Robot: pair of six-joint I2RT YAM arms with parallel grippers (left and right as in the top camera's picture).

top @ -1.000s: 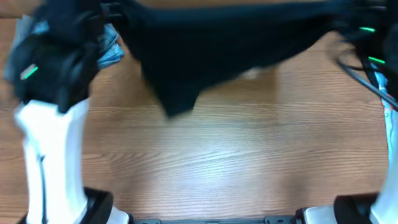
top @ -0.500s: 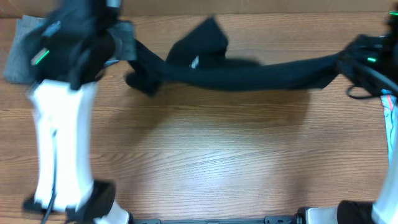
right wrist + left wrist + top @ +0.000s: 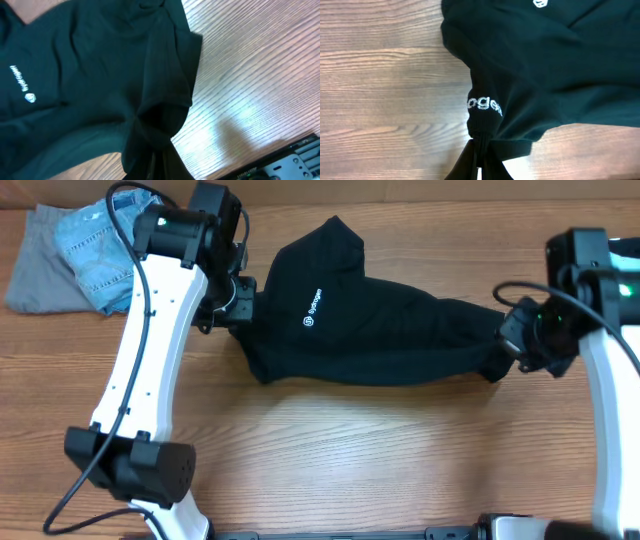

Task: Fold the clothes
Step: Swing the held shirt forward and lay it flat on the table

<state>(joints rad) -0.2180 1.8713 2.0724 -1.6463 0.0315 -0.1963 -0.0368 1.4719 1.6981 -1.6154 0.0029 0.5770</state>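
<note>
The black garment (image 3: 370, 330) was spread across the upper centre of the worktop (image 3: 350, 460), with its white logo facing up. The left claw (image 3: 240, 310) was clamped on the garment's left edge. The right claw (image 3: 505, 348) was clamped on its bunched right end. Light blue jeans (image 3: 100, 245) and a grey cloth (image 3: 30, 280) lay at upper left.

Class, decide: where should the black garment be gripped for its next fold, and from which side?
On the black garment, probably the pointed far corner, taken from above on the far side: it juts free of the bulk, while the left hand and right hand pinch both ends.
</note>
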